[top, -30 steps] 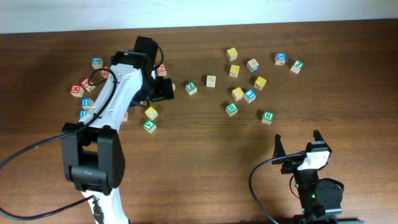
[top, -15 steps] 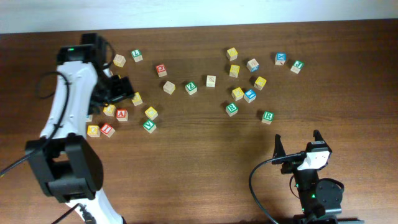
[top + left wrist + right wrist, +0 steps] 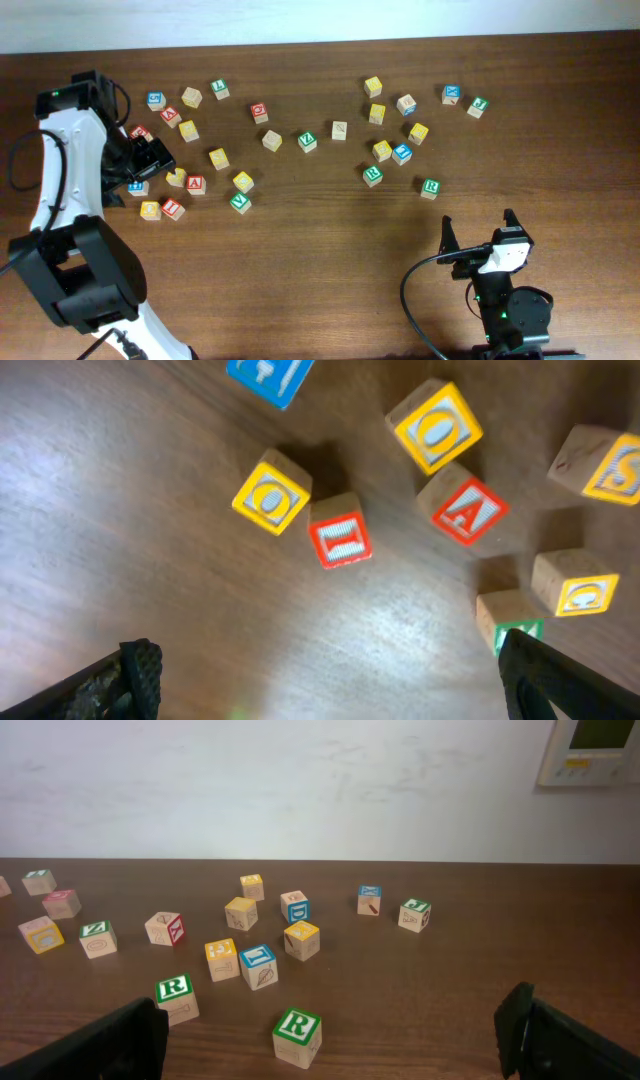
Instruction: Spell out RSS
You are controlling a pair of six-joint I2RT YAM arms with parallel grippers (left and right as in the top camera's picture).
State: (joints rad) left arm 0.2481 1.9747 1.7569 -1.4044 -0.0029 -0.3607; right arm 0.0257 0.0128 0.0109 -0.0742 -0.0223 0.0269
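Left gripper [image 3: 152,157] is hanging over the left bunch of cubes, fingers spread wide, nothing between them. 1 yellow S cube [image 3: 610,460] sits at the right edge of that wrist view, near the red A cube [image 3: 468,508]. Right gripper [image 3: 480,228] is spread and empty too, well apart from the cubes. The near green R cube [image 3: 297,1028] and far green R cube [image 3: 175,990] lie ahead of it. Can't make out a 2nd S.

You're in what looks like a robotics lab or a plain office room, not somebody's home. Robot arms [image 3: 58,175] with loose black cables [image 3: 403,290] sit at a dark wood table [image 3: 320,260]. Behind it is a bare white wall [image 3: 300,780], with a wall-mounted control panel [image 3: 590,750] at the right wrist view's upper right.
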